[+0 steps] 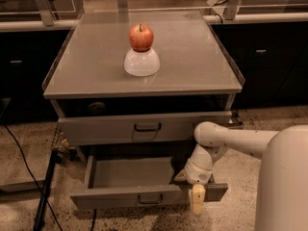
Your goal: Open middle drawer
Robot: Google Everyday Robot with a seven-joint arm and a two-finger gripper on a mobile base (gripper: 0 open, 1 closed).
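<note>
Cream gripper (197,202) at grey middle drawer (120,197)

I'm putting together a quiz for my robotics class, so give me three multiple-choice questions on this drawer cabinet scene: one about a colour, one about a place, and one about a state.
1. What colour is the apple on the white bowl? A. green B. red C. yellow
2. Where is the gripper? A. beside the apple B. on the white bowl C. at the right end of the middle drawer's front
3. The middle drawer is: A. pulled out B. shut C. removed
Answers: 1 B, its skin is red; 2 C, it hangs at that front's right end; 3 A, its grey tray shows.
</note>
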